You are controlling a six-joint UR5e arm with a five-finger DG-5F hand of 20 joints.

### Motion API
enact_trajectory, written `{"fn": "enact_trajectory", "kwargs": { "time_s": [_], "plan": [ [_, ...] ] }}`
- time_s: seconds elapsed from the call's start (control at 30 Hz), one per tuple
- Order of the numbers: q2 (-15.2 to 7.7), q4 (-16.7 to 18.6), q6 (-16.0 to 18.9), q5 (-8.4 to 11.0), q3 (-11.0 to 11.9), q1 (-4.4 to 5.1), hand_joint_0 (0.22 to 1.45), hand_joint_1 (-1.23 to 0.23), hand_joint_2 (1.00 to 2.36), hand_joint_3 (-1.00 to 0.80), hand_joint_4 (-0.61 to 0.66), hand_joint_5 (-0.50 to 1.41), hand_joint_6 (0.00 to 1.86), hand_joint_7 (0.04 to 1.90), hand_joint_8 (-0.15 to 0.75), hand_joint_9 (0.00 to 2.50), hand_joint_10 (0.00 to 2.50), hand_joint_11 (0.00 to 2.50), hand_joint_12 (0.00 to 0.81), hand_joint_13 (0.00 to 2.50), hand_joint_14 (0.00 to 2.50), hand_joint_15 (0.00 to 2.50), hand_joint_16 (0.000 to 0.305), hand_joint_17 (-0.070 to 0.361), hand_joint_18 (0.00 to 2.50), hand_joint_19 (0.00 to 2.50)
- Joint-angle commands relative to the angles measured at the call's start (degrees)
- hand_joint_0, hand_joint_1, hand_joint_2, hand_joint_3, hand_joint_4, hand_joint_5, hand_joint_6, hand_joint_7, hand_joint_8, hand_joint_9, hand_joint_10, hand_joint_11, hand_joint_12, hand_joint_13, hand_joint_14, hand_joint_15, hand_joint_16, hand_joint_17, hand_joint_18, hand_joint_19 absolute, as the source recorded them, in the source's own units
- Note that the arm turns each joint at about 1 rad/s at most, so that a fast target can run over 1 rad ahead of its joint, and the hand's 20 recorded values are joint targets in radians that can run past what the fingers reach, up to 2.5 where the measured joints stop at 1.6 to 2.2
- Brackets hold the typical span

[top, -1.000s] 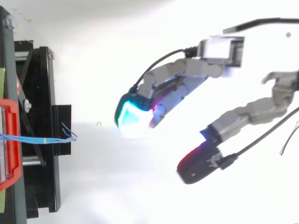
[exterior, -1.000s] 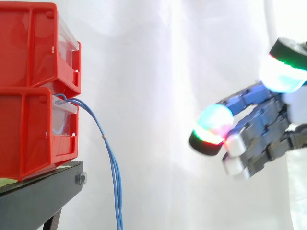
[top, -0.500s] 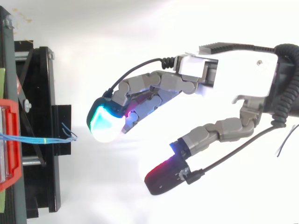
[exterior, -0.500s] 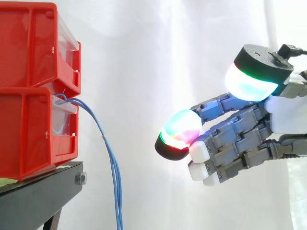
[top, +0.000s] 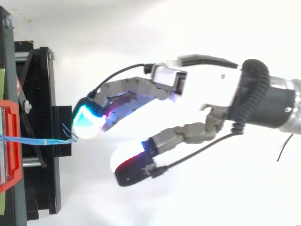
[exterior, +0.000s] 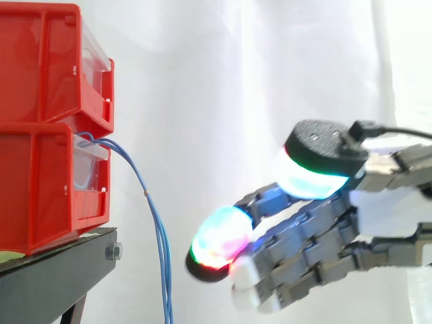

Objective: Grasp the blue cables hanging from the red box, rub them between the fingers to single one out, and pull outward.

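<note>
Beside the stacked bins, in the side view, the blue cables (exterior: 146,196) leave the front of the lower red box (exterior: 40,182) and arc down past the edge of the black stand (exterior: 54,277), hanging free in front of the white curtain (exterior: 216,81). The hand (exterior: 385,216) has come in from the right and dropped lower over the last second. Its leading fingertips (exterior: 219,239) now sit at the height of the cables' hanging stretch, near them but with curtain showing in between. The thumb (exterior: 310,179) rides above the fingers with a wide gap below it. The hand is spread apart and holds nothing.

From above, the cables (top: 28,140) run rightward out of the red box (top: 11,179), across the stand (top: 40,94), and their loose ends fan out at its right edge. The hand (top: 211,87) has advanced leftward: the glowing fingertips (top: 87,125) are now just beside those ends, and whether they touch I cannot tell. The thumb (top: 131,162) trails behind and to one side, well short of the strands.

The approach looks nearly finished, and the grasp is not yet made. Judging by the layout, the cables must pass into the gap between thumb and fingers before closing, or the pinch will miss them.
</note>
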Motion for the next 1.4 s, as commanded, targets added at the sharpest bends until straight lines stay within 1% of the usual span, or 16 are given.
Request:
{"fn": "enact_trajectory", "kwargs": {
  "time_s": [0.0,0.03,0.07,0.1,0.17,0.2,0.3,0.57,0.63,0.8,0.9,0.97,1.0,1.17,1.2,1.37],
  "plan": [
    [-3.42,-0.81,0.76,-0.68,4.34,-0.24,0.45,-0.65,1.00,-0.50,0.28,-0.13,0.50,0.86,0.311,0.72,0.00,0.17,0.420,0.54,0.01,0.31,0.052,0.116,0.39,0.34],
    [-5.35,-1.69,1.11,-1.03,6.80,-0.41,0.45,-0.65,1.00,-0.50,0.28,-0.13,0.50,0.86,0.313,0.72,0.00,0.17,0.422,0.54,0.01,0.31,0.052,0.117,0.39,0.34],
    [-5.35,-1.69,1.11,-1.03,6.80,-0.41,0.45,-0.65,1.00,-0.50,0.28,-0.14,0.50,0.86,0.316,0.72,0.01,0.17,0.422,0.54,0.01,0.31,0.052,0.117,0.39,0.34],
    [-6.06,-3.45,1.99,-1.03,7.86,-0.50,0.45,-0.64,1.00,-0.50,0.28,-0.13,0.50,0.86,0.317,0.72,0.01,0.17,0.421,0.54,0.01,0.31,0.052,0.117,0.39,0.34],
    [-7.90,-4.86,2.60,-1.03,9.96,-0.68,0.45,-0.64,1.00,-0.50,0.28,-0.14,0.50,0.86,0.315,0.72,0.00,0.17,0.423,0.54,0.01,0.31,0.052,0.117,0.39,0.34],
    [-9.40,-5.56,3.31,-1.12,11.81,-0.94,0.45,-0.64,1.00,-0.50,0.28,-0.14,0.50,0.86,0.315,0.72,0.00,0.17,0.423,0.54,0.01,0.31,0.052,0.117,0.39,0.34],
    [-10.01,-5.21,3.31,-1.12,12.34,-0.85,0.45,-0.64,1.00,-0.50,0.28,-0.14,0.50,0.86,0.314,0.72,0.00,0.17,0.423,0.54,0.01,0.32,0.052,0.117,0.40,0.34],
    [-10.01,-4.24,2.08,-0.07,12.34,-0.24,0.50,-0.66,1.00,-0.50,0.27,-0.12,0.50,0.89,0.298,0.74,0.01,0.17,0.395,0.55,0.01,0.32,0.047,0.106,0.40,0.35],
    [-10.01,-2.04,1.99,0.02,12.34,0.29,0.52,-0.66,1.00,-0.49,0.28,-0.12,0.50,0.92,0.294,0.75,0.01,0.17,0.392,0.57,0.01,0.33,0.046,0.104,0.41,0.36],
    [-9.92,-0.02,2.52,-0.24,12.34,0.73,0.55,-0.67,1.01,-0.43,0.25,-0.10,0.50,1.11,0.292,0.75,0.01,0.20,0.379,0.58,0.01,0.33,0.044,0.099,0.42,0.37],
    [-9.92,0.42,4.45,-0.51,13.04,0.90,0.56,-0.68,1.01,-0.40,0.22,-0.09,0.50,1.24,0.290,0.75,0.01,0.20,0.378,0.58,0.01,0.34,0.043,0.098,0.42,0.37],
    [-9.92,-0.02,6.12,-1.21,13.48,0.99,0.56,-0.68,1.01,-0.38,0.20,-0.09,0.50,1.30,0.290,0.75,0.01,0.21,0.378,0.58,0.01,0.34,0.043,0.098,0.43,0.37],
    [-9.92,-0.20,6.91,-1.47,13.74,0.99,0.56,-0.68,1.01,-0.37,0.19,-0.10,0.55,1.23,0.290,0.75,0.01,0.21,0.378,0.58,0.01,0.34,0.043,0.098,0.43,0.37],
    [-9.92,-2.04,9.64,-2.79,15.06,0.99,0.57,-0.69,1.01,-0.37,0.19,-0.12,0.62,1.15,0.293,0.75,0.01,0.23,0.375,0.59,0.01,0.34,0.043,0.097,0.43,0.37],
    [-9.92,-3.89,10.69,-3.14,15.24,0.99,0.57,-0.69,1.01,-0.37,0.18,-0.12,0.63,1.14,0.291,0.75,0.01,0.23,0.375,0.59,0.01,0.34,0.043,0.097,0.43,0.37],
    [-9.84,-8.11,12.71,-3.32,15.85,0.73,0.56,-0.69,1.01,-0.42,0.21,-0.11,0.58,1.17,0.289,0.75,0.01,0.22,0.378,0.59,0.01,0.35,0.044,0.098,0.44,0.38]
  ]
}}
